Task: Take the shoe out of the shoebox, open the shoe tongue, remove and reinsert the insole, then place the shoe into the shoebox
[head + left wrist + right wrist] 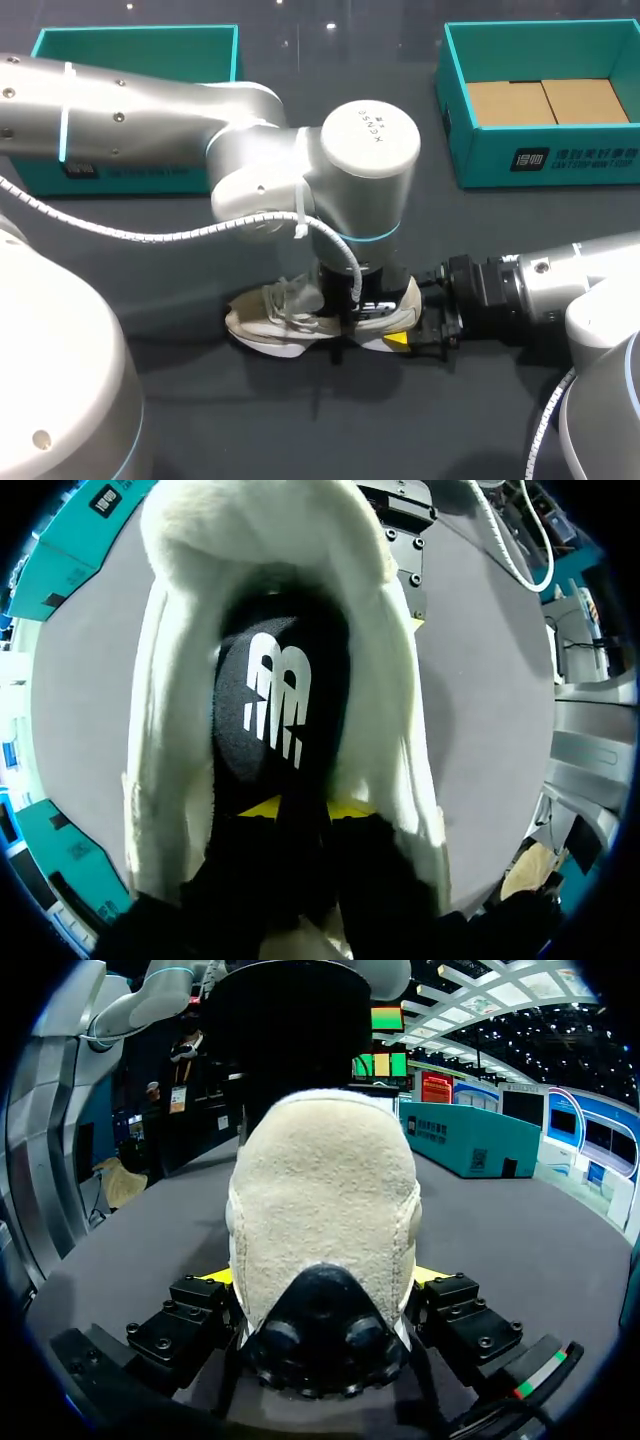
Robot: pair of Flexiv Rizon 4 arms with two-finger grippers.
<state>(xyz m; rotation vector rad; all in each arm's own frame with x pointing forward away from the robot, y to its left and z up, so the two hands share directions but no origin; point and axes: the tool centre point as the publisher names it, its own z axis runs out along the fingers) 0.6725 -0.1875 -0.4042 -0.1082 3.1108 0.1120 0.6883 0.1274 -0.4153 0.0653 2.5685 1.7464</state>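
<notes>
My desk [250, 420] is dark grey. Two brown cardboard pieces [548, 102] lie side by side near its far right corner.

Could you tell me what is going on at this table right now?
A cream sneaker lies on the dark table, out of its box. The right gripper has its jaws clamped on the heel from both sides, steadying the shoe. The left gripper reaches down into the shoe's opening, over the black insole, which sits inside the shoe.
</notes>
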